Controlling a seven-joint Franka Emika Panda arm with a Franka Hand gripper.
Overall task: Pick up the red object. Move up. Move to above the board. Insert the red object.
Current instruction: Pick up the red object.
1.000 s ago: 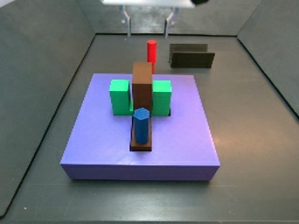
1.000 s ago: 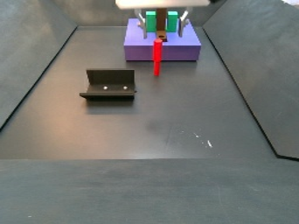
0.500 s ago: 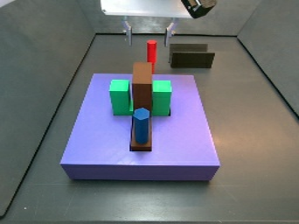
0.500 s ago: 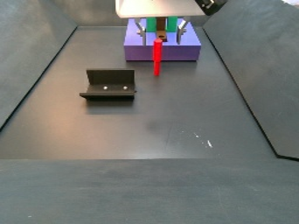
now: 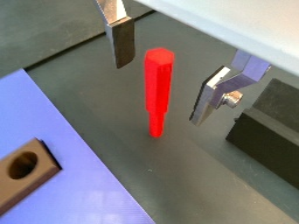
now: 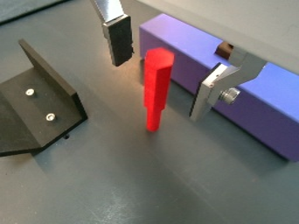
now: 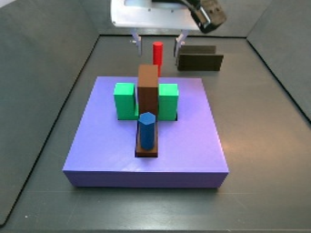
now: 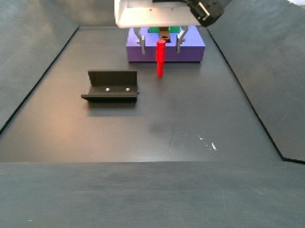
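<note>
On the dark floor just beside the purple slab [image 6: 222,87], the red object [image 6: 155,87] is standing upright while the gripper [image 6: 163,70] is hanging over it, fingers wide apart on both sides, ready to pinch it.

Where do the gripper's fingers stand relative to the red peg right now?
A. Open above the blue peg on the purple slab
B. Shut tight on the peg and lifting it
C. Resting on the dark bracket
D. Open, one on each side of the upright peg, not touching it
D: in both wrist views the gripper is open, with a clear gap between each finger and the upright red peg standing on the floor.
</note>
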